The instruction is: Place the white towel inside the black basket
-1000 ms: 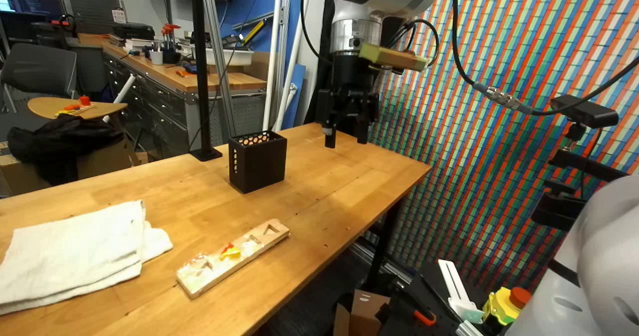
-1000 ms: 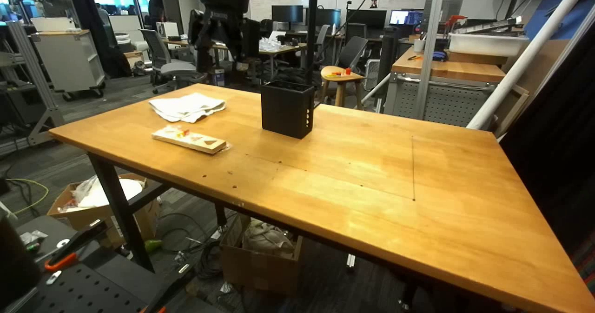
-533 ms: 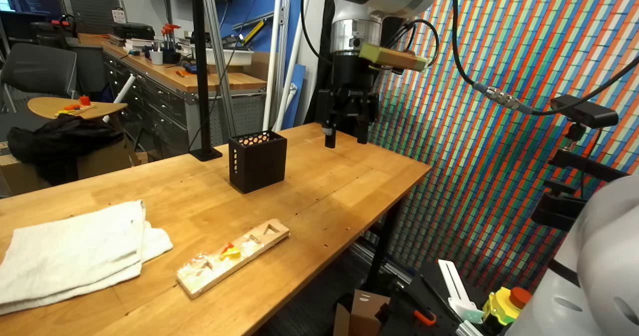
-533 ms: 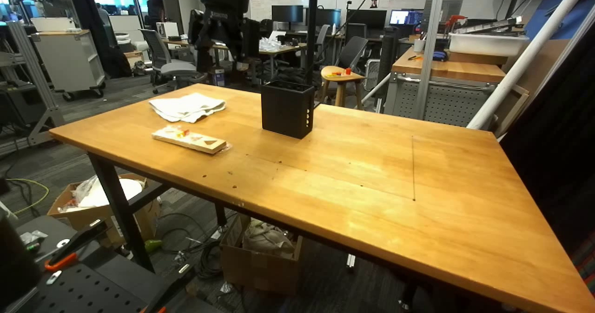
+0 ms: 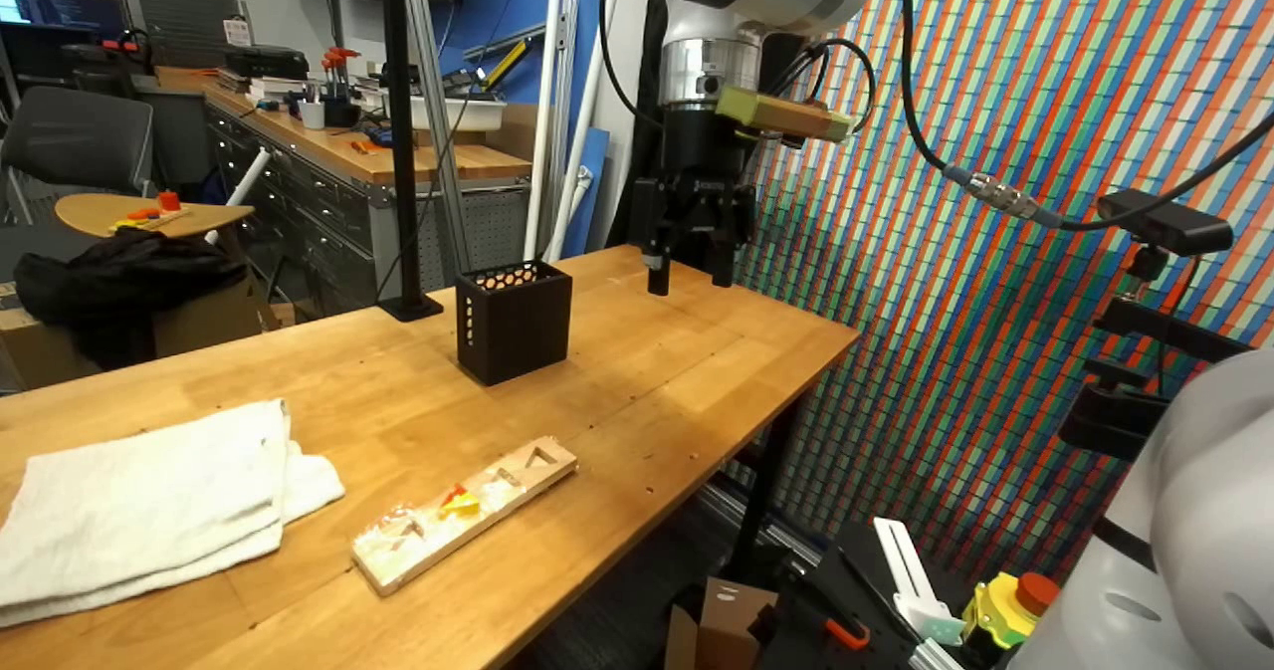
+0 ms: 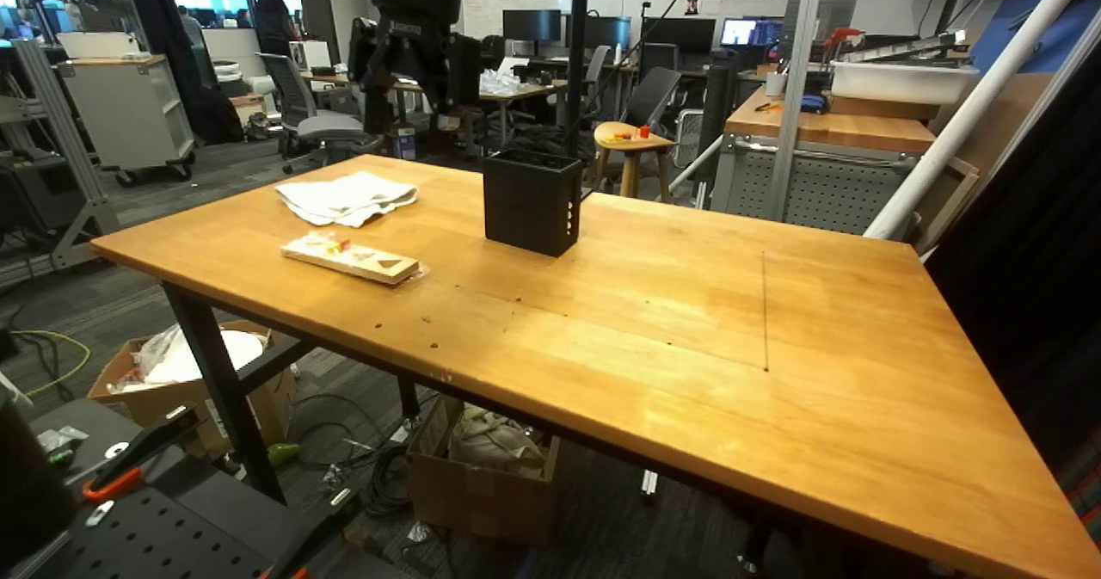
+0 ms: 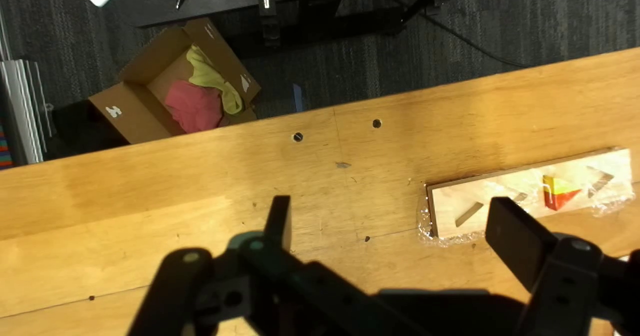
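The towel (image 5: 149, 506) is of matt cloth. The basket (image 5: 526, 330) looks like matt plastic. The desk (image 6: 671, 407) is of smooth wood, slightly glossy.

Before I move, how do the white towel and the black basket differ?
The white towel lies low in folded layers, while the black basket stands upright with its top open. The towel is white cloth; the basket is black, with holes in some sides. The towel also spreads wider than the basket. Both rest on the wooden table, apart.
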